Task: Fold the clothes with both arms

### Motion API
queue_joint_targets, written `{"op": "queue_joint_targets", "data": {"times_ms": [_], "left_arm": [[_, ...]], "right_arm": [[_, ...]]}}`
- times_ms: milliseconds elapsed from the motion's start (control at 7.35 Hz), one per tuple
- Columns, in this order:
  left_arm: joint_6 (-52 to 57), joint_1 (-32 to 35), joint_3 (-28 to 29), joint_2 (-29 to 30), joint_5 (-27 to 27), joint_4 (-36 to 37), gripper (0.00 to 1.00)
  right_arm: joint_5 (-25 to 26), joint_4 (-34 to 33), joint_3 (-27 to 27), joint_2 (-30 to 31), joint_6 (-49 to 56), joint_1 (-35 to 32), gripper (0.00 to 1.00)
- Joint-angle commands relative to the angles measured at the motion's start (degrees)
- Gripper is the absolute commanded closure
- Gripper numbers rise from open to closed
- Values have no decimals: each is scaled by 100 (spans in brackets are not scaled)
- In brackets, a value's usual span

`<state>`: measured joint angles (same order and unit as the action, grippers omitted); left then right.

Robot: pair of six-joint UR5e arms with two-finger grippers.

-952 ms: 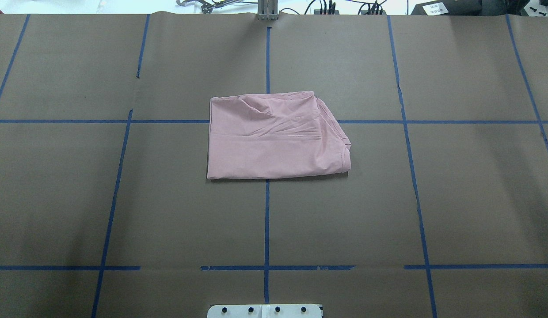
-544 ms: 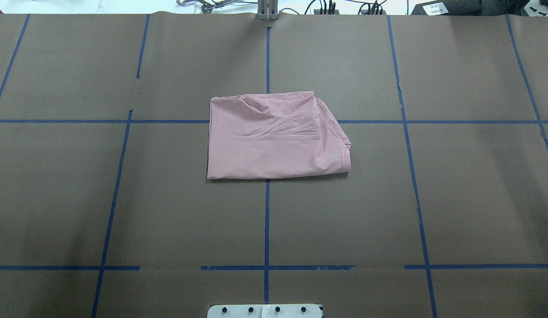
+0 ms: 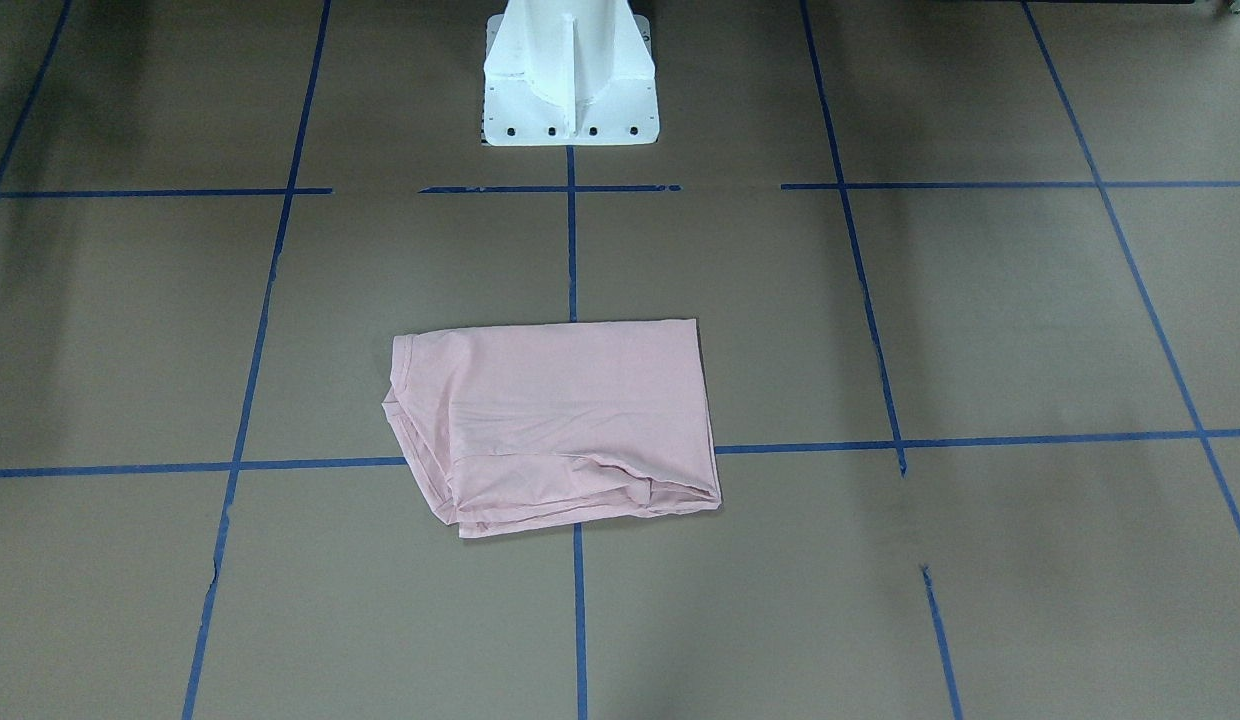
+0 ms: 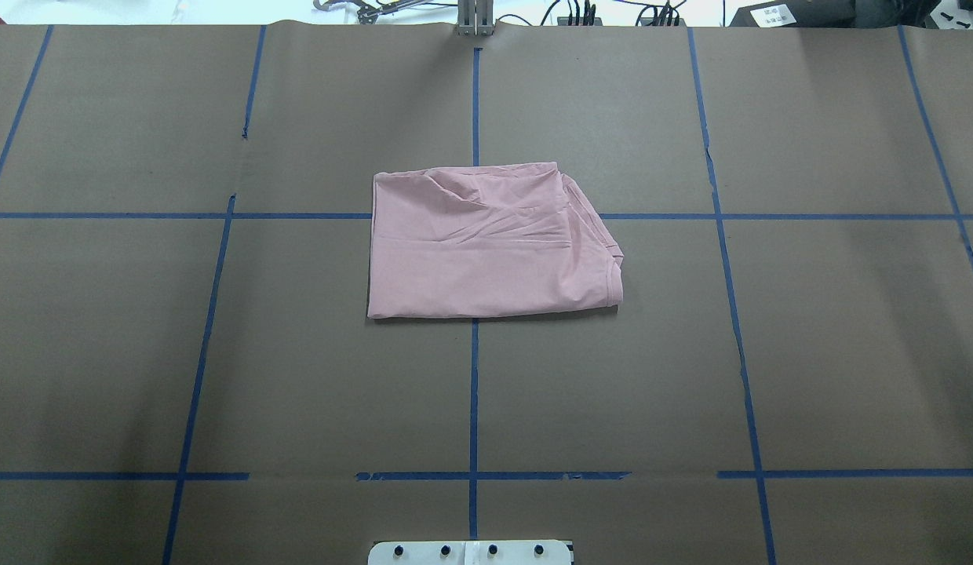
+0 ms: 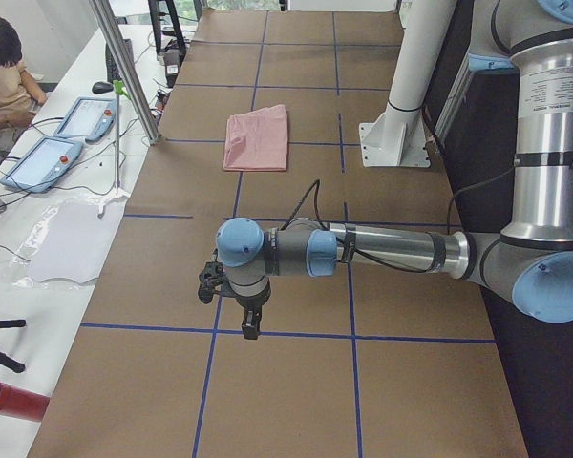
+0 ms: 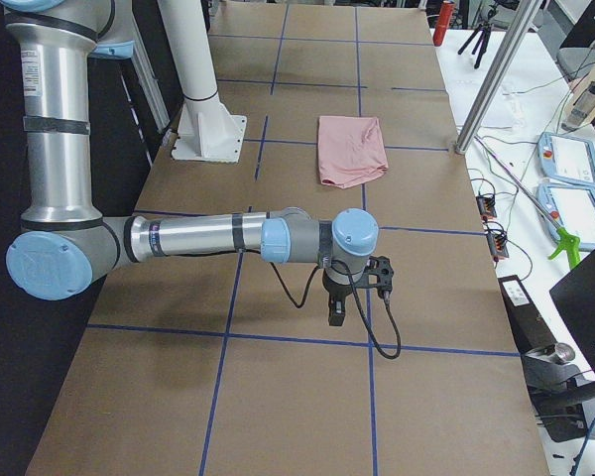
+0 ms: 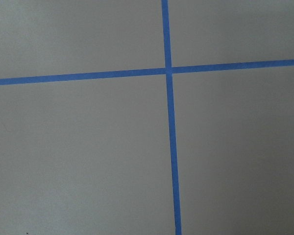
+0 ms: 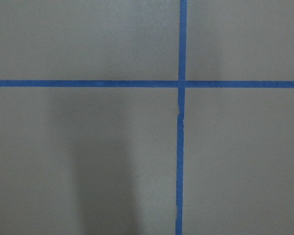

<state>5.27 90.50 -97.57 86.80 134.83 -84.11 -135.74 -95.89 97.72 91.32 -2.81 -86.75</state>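
Observation:
The clothes, one pale pink T-shirt (image 4: 486, 243), lie folded into a rough rectangle at the table's middle, plain side up, with stacked edges on its right in the overhead view. It also shows in the front-facing view (image 3: 555, 420) and both side views (image 5: 258, 138) (image 6: 350, 149). Both arms are stretched out low over bare table, far from the shirt. The left gripper (image 5: 251, 329) hangs near the table's left end and the right gripper (image 6: 337, 315) near the right end. Whether either is open or shut I cannot tell. Both wrist views hold only brown paper and blue tape.
A white pedestal (image 3: 570, 70) stands at the robot's side of the table. Blue tape lines (image 4: 473, 392) grid the brown paper. A seated person (image 5: 0, 67) and teach pendants (image 5: 38, 162) are beside the far edge, with a metal post (image 6: 491, 84) there.

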Motion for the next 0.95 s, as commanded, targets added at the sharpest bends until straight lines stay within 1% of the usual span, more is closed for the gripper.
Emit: {"op": "queue_joint_targets", "data": {"times_ms": [0,136,272,680,816], "left_arm": [[0,-6,245,12,0,-358,0],[-9,-6,500,12,0,-770,0],[-26,-6,537,21,9,-922,0],[-26,-6,441,29,17,-880,0],[-44,-6,206,21,17,-836,0]], "right_arm": [[3,0,2,0,0,0,0],[3,0,2,0,0,0,0],[3,0,11,0,-9,0,0],[-5,0,46,0,0,0,0],[-5,0,37,0,0,0,0]]}}
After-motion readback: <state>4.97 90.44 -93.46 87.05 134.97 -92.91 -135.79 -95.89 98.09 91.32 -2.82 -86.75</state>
